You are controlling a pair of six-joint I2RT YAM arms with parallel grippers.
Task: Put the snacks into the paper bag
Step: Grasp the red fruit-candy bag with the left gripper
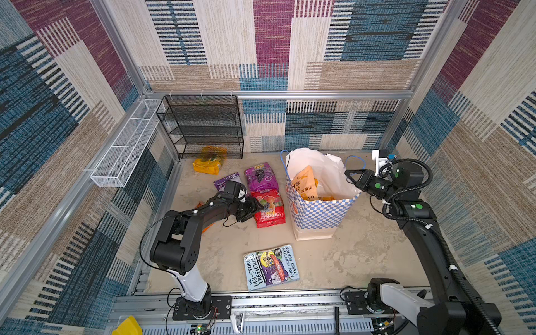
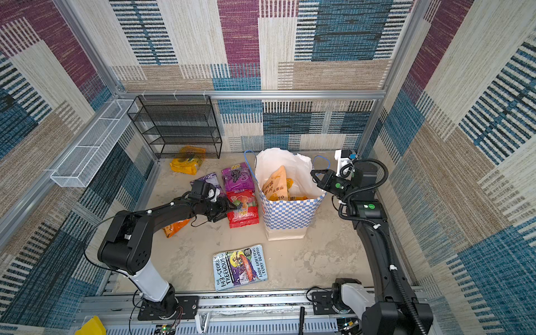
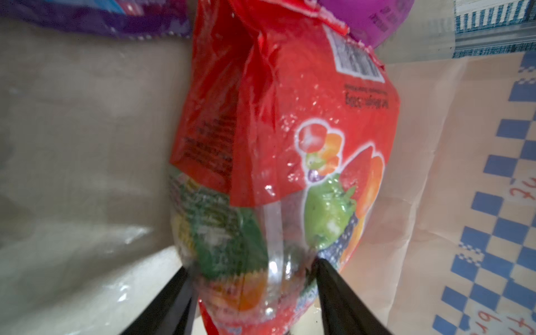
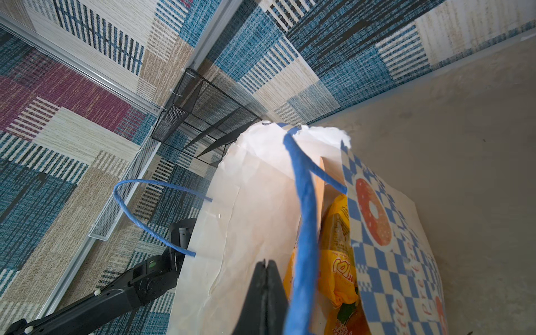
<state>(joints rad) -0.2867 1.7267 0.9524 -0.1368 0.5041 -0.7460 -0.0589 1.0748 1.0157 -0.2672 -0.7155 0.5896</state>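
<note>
While R claw (image 1: 349, 176) is clenched, L claw (image 3: 252, 269) is closing on red pkt (image 1: 271, 216), long axis front-back.

The book (image 1: 271, 267) cover reads "THE 143-STOREY TREEHOUSE" and "ANDY GRIFFITHS & TERRY DENTON". The purple packet (image 1: 259, 176) bears "100". The red packet (image 1: 269, 208) bears "100!" (upside down in both top views) and a barcode label (image 3: 355, 56), digits blurred. The pale orange packet (image 1: 305, 183) carries Chinese characters, too small to read. The paper bag (image 4: 400, 261) shows orange letters "fre".
</note>
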